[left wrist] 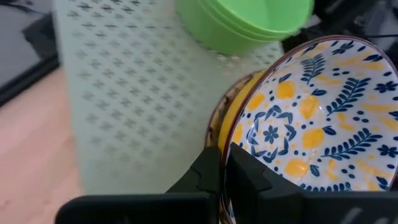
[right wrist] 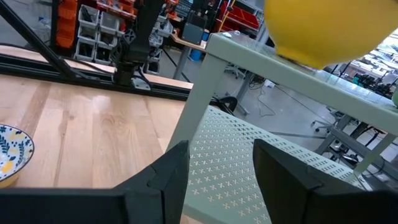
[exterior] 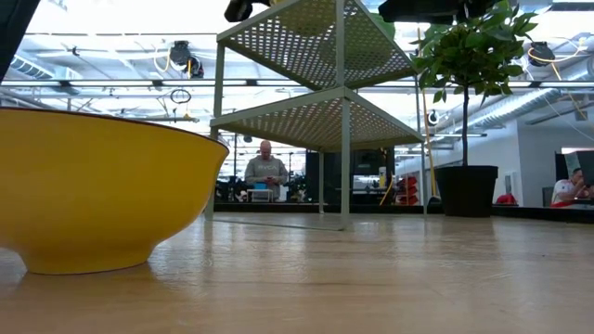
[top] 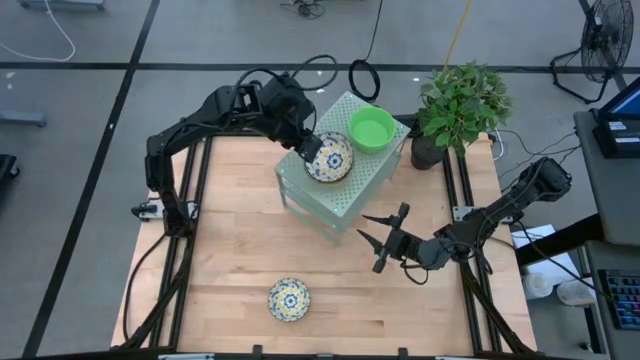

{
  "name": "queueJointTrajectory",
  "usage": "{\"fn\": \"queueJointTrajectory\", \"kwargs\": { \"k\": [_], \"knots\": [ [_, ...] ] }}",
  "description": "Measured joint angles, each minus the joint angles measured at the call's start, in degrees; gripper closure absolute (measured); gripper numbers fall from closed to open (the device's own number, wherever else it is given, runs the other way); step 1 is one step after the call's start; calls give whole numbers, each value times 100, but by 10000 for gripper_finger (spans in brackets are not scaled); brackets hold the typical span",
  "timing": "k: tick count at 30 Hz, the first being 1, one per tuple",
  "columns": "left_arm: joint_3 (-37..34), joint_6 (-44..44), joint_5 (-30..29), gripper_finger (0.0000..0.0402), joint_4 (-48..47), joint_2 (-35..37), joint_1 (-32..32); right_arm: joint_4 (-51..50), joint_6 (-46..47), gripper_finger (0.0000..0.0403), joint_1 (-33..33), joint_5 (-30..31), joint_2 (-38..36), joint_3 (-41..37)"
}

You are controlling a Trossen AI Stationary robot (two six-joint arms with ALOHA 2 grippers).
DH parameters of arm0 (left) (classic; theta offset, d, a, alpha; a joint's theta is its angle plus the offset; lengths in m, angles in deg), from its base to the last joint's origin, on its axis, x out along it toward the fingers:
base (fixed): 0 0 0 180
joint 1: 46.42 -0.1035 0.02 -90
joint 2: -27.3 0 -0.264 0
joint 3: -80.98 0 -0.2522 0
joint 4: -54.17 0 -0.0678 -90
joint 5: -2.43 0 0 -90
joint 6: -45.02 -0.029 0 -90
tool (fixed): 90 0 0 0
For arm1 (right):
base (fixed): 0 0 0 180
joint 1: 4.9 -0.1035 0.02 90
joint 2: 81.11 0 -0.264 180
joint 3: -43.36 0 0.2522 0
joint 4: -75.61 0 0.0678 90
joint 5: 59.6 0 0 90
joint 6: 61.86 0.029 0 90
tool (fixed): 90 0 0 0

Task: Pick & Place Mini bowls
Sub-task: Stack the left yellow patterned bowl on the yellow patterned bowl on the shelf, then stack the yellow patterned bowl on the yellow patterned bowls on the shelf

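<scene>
the left gripper point(top: 308, 148) pinched a floral bowl's point(top: 331, 158) rim atop the shelf point(top: 352, 196), beside stacked green bowls point(top: 372, 128). right gripper point(top: 383, 241) waited open. one floral bowl point(top: 289, 299) remained on the table point(top: 230, 240); probably mostly done.

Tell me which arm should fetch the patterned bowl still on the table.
Right, probably: the right gripper is open and free, nearer the floral bowl; the left gripper is shut on another bowl atop the shelf.

Setting: my robotics lab or workshop. Beyond my wooden table point(top: 230, 230): grey floor with cables point(top: 330, 70), floor fan point(top: 605, 45), orange parts racks point(right wrist: 74, 28), person point(exterior: 266, 172) at a bench, ceiling ducts point(exterior: 548, 97).
</scene>
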Motion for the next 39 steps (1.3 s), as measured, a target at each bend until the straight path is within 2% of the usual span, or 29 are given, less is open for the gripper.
{"fn": "queueJointTrajectory", "kwargs": {
  "k": [24,30,39],
  "knots": [
    [7,-83,72,251,157,177,41,-20,0,238,0,4,0,0],
    [9,-254,75,238,505,306,58,-35,0,238,0,4,0,0],
    [16,-853,217,255,749,896,387,-94,20,238,-1,7,0,0]
  ]
}}
